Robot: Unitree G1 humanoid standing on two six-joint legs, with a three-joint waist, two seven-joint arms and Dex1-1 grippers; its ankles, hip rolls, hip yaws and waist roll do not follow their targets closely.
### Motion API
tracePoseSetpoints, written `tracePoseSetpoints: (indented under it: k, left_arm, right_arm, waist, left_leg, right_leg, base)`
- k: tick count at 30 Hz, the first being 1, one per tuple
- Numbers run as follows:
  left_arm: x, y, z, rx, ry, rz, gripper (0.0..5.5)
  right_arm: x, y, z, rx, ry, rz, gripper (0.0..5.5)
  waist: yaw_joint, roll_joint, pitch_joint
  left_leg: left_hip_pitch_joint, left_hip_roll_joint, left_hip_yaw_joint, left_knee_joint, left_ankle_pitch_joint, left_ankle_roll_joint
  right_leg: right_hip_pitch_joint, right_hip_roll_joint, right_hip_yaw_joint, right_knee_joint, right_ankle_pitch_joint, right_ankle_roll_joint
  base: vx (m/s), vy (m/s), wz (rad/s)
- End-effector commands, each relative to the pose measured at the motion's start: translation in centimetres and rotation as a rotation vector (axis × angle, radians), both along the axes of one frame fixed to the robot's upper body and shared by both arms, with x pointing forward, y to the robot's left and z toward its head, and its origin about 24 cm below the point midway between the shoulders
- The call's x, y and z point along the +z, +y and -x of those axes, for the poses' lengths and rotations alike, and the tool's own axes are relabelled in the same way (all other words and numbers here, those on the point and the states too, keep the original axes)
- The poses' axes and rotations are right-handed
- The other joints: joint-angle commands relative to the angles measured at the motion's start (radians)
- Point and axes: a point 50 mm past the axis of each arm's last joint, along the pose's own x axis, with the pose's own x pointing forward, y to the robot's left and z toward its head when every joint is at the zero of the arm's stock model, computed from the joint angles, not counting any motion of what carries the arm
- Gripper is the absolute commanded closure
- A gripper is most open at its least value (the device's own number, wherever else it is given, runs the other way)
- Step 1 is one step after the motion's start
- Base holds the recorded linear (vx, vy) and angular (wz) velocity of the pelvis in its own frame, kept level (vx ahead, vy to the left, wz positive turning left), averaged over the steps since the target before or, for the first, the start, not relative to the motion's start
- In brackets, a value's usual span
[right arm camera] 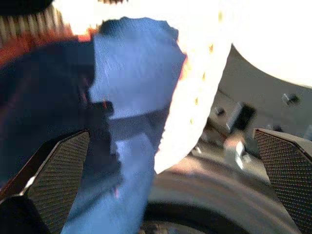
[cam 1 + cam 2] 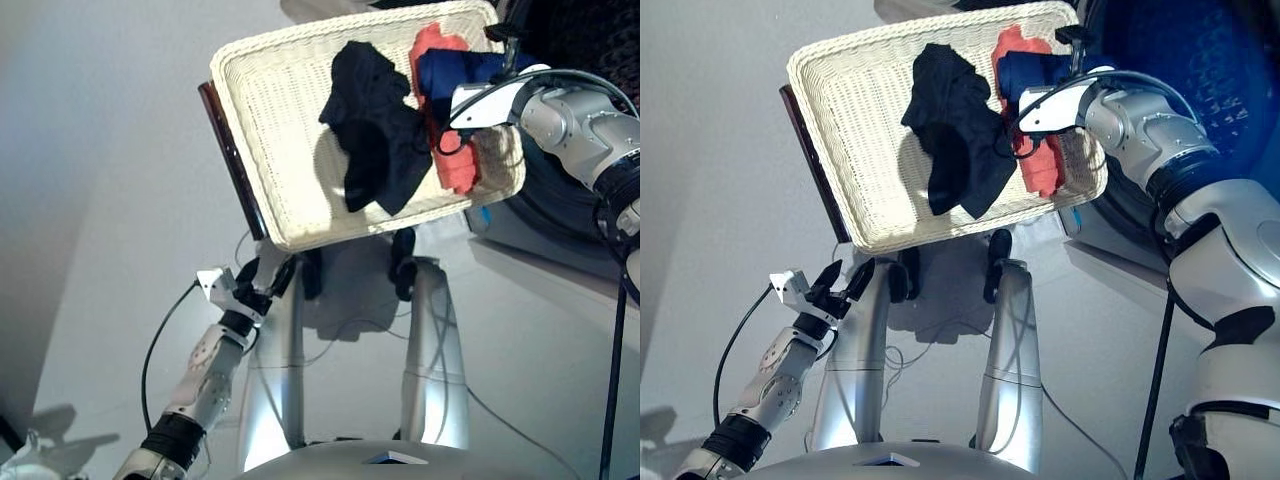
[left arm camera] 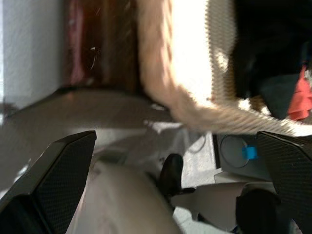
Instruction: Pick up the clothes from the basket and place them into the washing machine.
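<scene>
The cream wicker basket [image 2: 262, 130] fills the upper middle of the head views. In it lie the clothes: a black garment [image 2: 375, 140] in the centre, a coral red one [image 2: 457, 170] on the right, and a navy one [image 2: 450, 72] on top of the red, near the far right corner. My right gripper [image 2: 505, 48] is open over that corner, and the navy cloth [image 1: 131, 68] lies just ahead of its fingers. Below the basket's near left corner, my left gripper [image 2: 268, 275] stands open and empty, facing the woven rim [image 3: 170, 97]. The washing machine [image 2: 1200, 70] is directly right of the basket.
A dark brown board [image 2: 230, 155] runs along the basket's left side. Thin cables [image 2: 350, 330] trail over the pale floor below the basket. A black cable [image 2: 612, 390] hangs from my right arm. A small blue tab [image 3: 249, 152] marks the washer's lower front.
</scene>
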Motion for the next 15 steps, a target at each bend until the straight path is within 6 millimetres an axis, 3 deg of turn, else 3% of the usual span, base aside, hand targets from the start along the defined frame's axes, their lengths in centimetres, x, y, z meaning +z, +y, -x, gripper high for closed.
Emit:
tracePoseSetpoints:
  k: [1,2,3,4,6,15]
  left_arm:
    - [1.8,-0.6,0.2,-0.033,-0.089,0.042,0.00]
    - [1.8,-0.6,0.2,-0.031,-0.088,0.044,0.00]
    - [1.9,-0.6,0.2,-0.032,-0.091,0.044,0.00]
    - [1.9,-0.5,0.2,-0.028,-0.092,0.044,0.00]
    - [2.0,-0.6,0.1,-0.026,-0.097,0.048,0.00]
    - [2.1,-1.1,0.0,-0.030,-0.101,0.043,0.00]
  right_arm:
    - [1.4,0.5,0.0,0.007,-0.011,0.000,0.00]
    - [1.0,0.7,-0.1,0.007,0.005,0.015,0.00]
    - [0.5,0.6,-0.3,-0.010,0.024,0.034,0.45]
    - [0.6,0.8,-0.3,-0.006,0.022,0.044,2.52]
    - [-0.1,-0.3,-0.6,-0.071,0.033,0.072,5.50]
    - [0.3,-3.2,-0.8,-0.231,-0.001,0.069,5.50]
  waist:
    - [0.019,0.024,0.010]
    - [0.020,0.026,0.010]
    - [0.022,0.026,0.010]
    - [0.022,0.026,0.011]
    - [0.028,0.029,0.013]
    - [0.025,0.034,0.030]
  left_leg:
    - [-0.055,-0.012,-0.026,-0.093,0.150,-0.037]
    - [-0.058,-0.013,-0.027,-0.090,0.150,-0.036]
    - [-0.057,-0.013,-0.027,-0.091,0.149,-0.036]
    - [-0.058,-0.012,-0.027,-0.091,0.149,-0.037]
    - [-0.061,-0.012,-0.026,-0.092,0.150,-0.037]
    - [-0.068,-0.016,-0.022,-0.092,0.153,-0.034]
  right_leg:
    - [0.023,-0.014,-0.030,-0.038,0.047,-0.037]
    - [0.021,-0.012,-0.030,-0.036,0.046,-0.038]
    - [0.020,-0.012,-0.030,-0.034,0.045,-0.038]
    - [0.019,-0.012,-0.030,-0.034,0.045,-0.039]
    - [0.012,-0.014,-0.029,-0.033,0.045,-0.038]
    - [0.001,-0.015,-0.028,-0.029,0.049,-0.038]
  base:
    - [0.000,0.000,0.000]
    - [0.000,0.000,0.000]
    - [0.000,0.000,0.000]
    - [0.000,0.000,0.000]
    - [0.000,0.000,0.000]
    - [0.000,0.000,0.000]
